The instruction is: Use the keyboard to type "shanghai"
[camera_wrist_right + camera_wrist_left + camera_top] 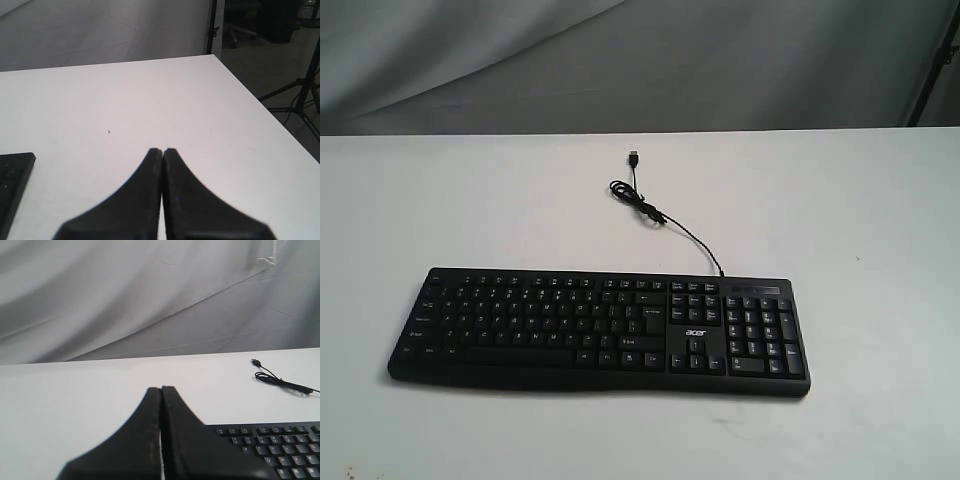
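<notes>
Exterior view gives us the keyboard (pixel 598 330) lying flat on the white table (pixel 880 200), number pad to the right. Its cable (pixel 670 225) runs back from the rear edge into a small loose coil ending in a free plug (pixel 633 158). In the wrist views we see the left gripper (pixel 161 390) with jaws pressed together and holding nothing, keys showing just past one finger, and the right gripper (pixel 163 151) likewise closed and empty over bare table, the keyboard's end off to one side.
</notes>
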